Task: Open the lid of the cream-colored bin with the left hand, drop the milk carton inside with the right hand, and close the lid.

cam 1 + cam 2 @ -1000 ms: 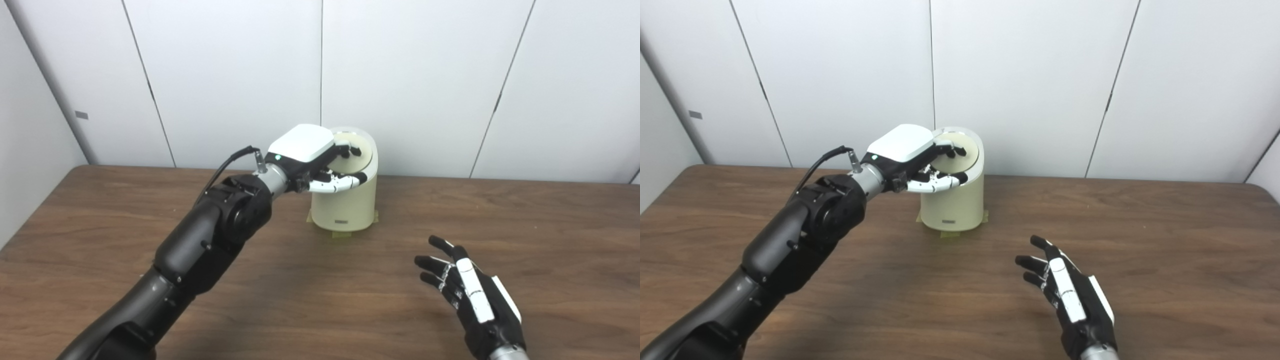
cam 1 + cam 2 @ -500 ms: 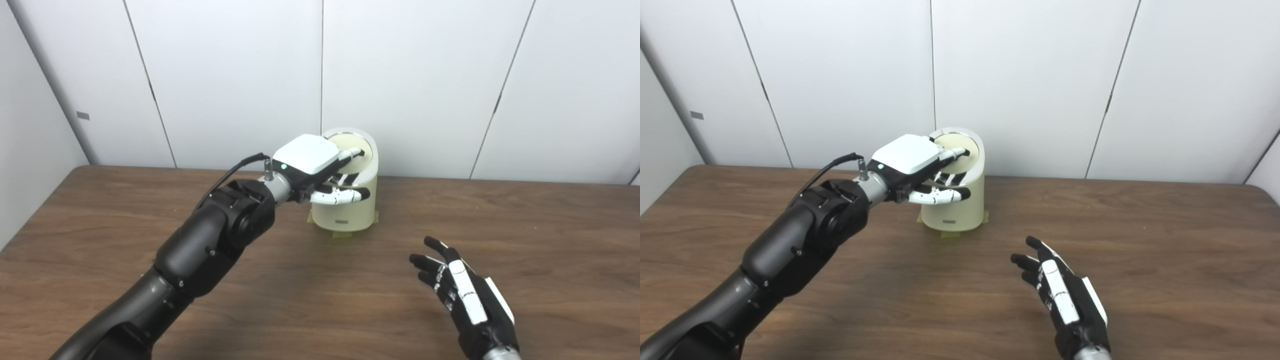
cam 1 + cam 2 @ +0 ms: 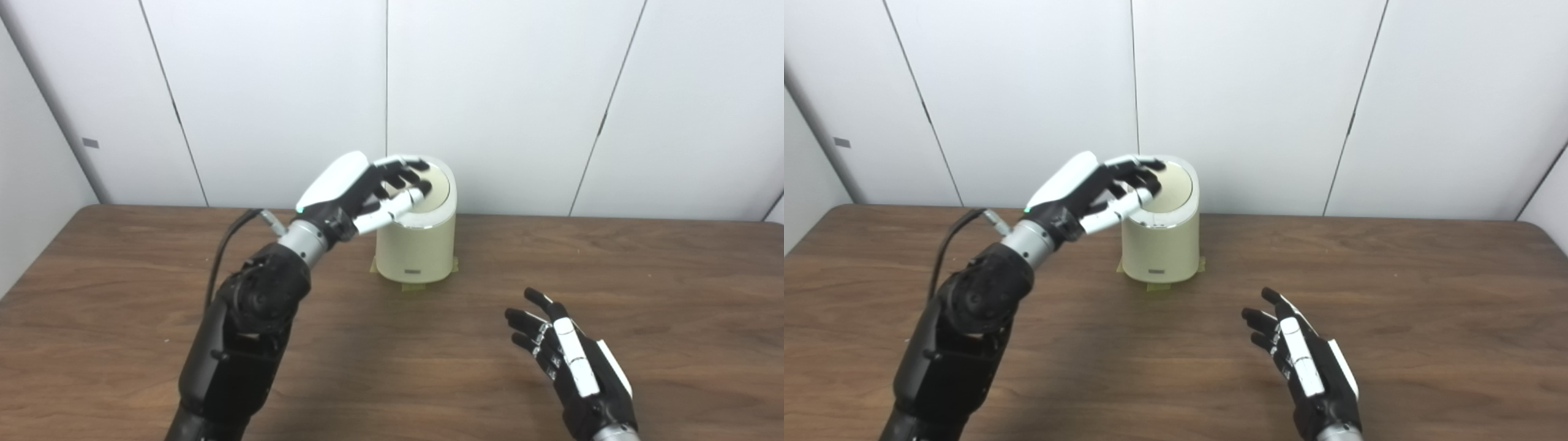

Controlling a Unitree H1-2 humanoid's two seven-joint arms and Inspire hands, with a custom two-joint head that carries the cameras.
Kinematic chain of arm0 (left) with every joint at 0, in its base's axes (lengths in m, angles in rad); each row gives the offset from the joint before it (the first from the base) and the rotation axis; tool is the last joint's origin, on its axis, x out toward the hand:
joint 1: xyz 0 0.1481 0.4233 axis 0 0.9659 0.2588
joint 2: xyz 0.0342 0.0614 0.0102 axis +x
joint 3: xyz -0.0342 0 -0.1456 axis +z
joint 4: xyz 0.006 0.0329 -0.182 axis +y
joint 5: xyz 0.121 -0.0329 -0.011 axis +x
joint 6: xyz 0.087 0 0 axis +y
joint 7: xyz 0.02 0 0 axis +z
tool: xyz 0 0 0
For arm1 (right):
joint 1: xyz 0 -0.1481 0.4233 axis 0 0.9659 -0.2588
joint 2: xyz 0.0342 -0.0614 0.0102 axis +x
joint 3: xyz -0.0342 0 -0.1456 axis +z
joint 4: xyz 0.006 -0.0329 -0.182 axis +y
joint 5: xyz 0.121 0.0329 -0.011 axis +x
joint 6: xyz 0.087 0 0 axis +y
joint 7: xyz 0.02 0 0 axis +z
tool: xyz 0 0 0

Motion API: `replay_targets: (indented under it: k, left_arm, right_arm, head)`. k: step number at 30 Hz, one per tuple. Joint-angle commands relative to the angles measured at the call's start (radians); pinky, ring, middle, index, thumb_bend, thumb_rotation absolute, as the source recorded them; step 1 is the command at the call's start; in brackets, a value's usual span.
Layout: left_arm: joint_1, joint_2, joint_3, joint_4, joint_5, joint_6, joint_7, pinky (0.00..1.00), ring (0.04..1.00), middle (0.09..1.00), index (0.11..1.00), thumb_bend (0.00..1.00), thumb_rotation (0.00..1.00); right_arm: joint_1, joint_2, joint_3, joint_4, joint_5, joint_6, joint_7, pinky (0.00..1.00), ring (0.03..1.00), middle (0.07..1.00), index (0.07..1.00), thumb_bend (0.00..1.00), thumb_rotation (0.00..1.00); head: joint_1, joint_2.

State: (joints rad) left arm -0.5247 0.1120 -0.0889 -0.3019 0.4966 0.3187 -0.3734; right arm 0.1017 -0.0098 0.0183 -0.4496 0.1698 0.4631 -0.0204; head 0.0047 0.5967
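Left eye view shows you the cream-colored bin standing upright near the far edge of the wooden table, on small pieces of yellowish tape, just in front of the white wall panels. Its lid now lies flat and closed on the top. One second ago it already lay flat, and half a second ago it was also down.

Your left hand has also changed. Before, it was turned with the white back upward and the fingers hooked around the lid's edge; now the wrist is raised and the fingers are spread apart and laid over the left part of the lid. The hand holds nothing. From this angle I cannot say for sure whether the fingertips press on the lid or only hover just above it. The left forearm stands steeper than before and comes in closer to the bottom middle.

Your right hand waits low at the near right side of the table, well apart from the bin, with its fingers spread and nothing in it. It is almost in the same place as before.

You cannot see the milk carton in either view.
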Motion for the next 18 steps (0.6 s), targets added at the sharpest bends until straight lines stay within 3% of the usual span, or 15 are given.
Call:
replay_targets:
  k: [1,5,8,14,18]
  left_arm:
    - [0.036,-0.011,0.035,-0.071,-0.068,0.037,0.030,0.60,0.702,0.737,0.804,0.33,0.63]
    - [0.166,-0.032,0.088,-0.165,-0.156,0.094,0.055,0.65,0.715,0.754,0.826,0.32,0.66]
    - [0.270,-0.029,0.127,-0.195,-0.212,0.125,0.067,0.72,0.785,0.817,0.884,0.26,0.72]
    - [0.448,-0.056,0.190,-0.187,-0.334,0.081,0.129,0.82,0.855,0.884,0.920,0.27,0.82]
    - [0.511,-0.075,0.205,-0.144,-0.423,0.066,0.153,0.94,0.951,0.970,0.986,0.27,0.96]
  right_arm:
    - [0.006,0.030,-0.014,-0.039,0.015,-0.048,-0.004,0.84,0.828,0.740,0.863,0.60,0.81]
    - [-0.004,0.036,-0.022,-0.017,0.001,-0.091,-0.013,0.79,0.831,0.787,0.840,0.59,0.75]
    - [-0.020,0.039,-0.026,0.014,-0.020,-0.130,-0.029,0.76,0.851,0.837,0.843,0.58,0.72]
    - [-0.063,0.041,-0.047,0.078,-0.048,-0.184,-0.041,0.76,0.873,0.876,0.893,0.60,0.76]
    - [-0.096,0.042,-0.051,0.131,-0.082,-0.211,-0.053,0.78,0.881,0.885,0.904,0.57,0.82]
  head:
    - [-0.002,0.001]
    - [-0.013,0.001]
    - [-0.016,0.005]
    - [-0.018,0.003]
    - [-0.024,0.006]
